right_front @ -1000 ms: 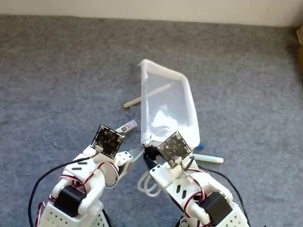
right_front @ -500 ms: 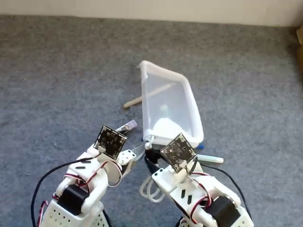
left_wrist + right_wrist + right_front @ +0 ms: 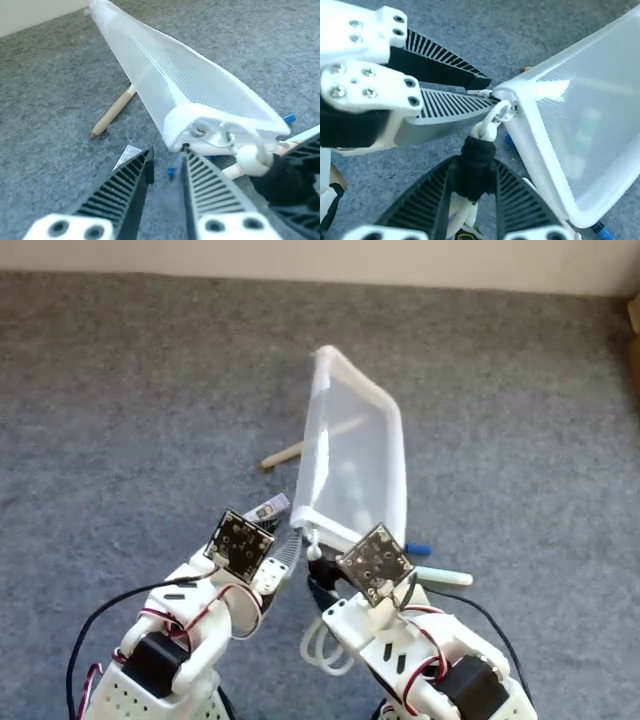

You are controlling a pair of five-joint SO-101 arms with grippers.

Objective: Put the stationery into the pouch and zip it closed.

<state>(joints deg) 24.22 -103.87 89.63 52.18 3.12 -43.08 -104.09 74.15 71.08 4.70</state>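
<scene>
Clamping shut on the black pull tab [image 3: 479, 148], the right gripper [image 3: 475, 161] sits at the near end of the white mesh pouch [image 3: 355, 455], and a short white cord [image 3: 487, 129] links that tab to the zipper ring [image 3: 503, 112] at the pouch's corner. The pouch lies about midway across the grey carpet [image 3: 130, 390], its length running from the grippers toward the carpet's far edge; whether its near end touches the carpet I cannot tell. Pale shapes show through the mesh, too blurred to name. The left gripper [image 3: 168, 152] is just beside the same near corner, its fingers slightly parted with nothing between them. A wooden pencil [image 3: 283, 454] lies on the carpet with one end hidden by the pouch and the other pointing toward the carpet's left edge. A small white slip [image 3: 268, 508] lies on the carpet just ahead of the left gripper. A white pen [image 3: 440, 576] lies on the carpet to the right of the right gripper, near the pouch's near right corner.
</scene>
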